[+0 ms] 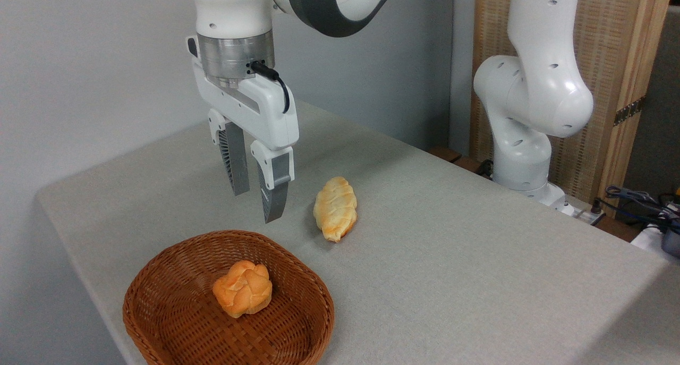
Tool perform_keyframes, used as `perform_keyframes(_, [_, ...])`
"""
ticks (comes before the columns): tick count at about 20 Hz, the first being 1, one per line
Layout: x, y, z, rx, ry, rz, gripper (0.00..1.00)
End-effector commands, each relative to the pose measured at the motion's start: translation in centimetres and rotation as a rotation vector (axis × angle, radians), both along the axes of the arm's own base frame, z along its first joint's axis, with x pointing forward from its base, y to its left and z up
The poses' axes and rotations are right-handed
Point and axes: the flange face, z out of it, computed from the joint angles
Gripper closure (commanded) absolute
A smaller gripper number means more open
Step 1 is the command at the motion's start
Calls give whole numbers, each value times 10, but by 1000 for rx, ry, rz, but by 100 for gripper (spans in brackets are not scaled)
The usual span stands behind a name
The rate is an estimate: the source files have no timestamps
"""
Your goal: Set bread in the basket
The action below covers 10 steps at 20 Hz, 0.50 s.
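No readable text, labels, brands, numbers or signs anywhere in view.

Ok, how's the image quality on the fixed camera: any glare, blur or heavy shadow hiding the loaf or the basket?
Fixed camera: soft, even lighting, no glare; the loaf and wicker basket are sharp, each with only a faint shadow; the gripper is crisp with no motion blur, its jaws fully open and empty; the knotted roll in the basket is clearly lit; the cables at the right edge look a little soft.
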Motion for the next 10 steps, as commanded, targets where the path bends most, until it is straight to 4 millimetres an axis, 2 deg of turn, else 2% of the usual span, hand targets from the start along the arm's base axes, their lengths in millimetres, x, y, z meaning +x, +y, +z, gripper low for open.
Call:
perform_keyframes(1, [-2,4,8,3,-2,18,0])
perform_keyframes(10, [-1,4,10,2,-6,18,0])
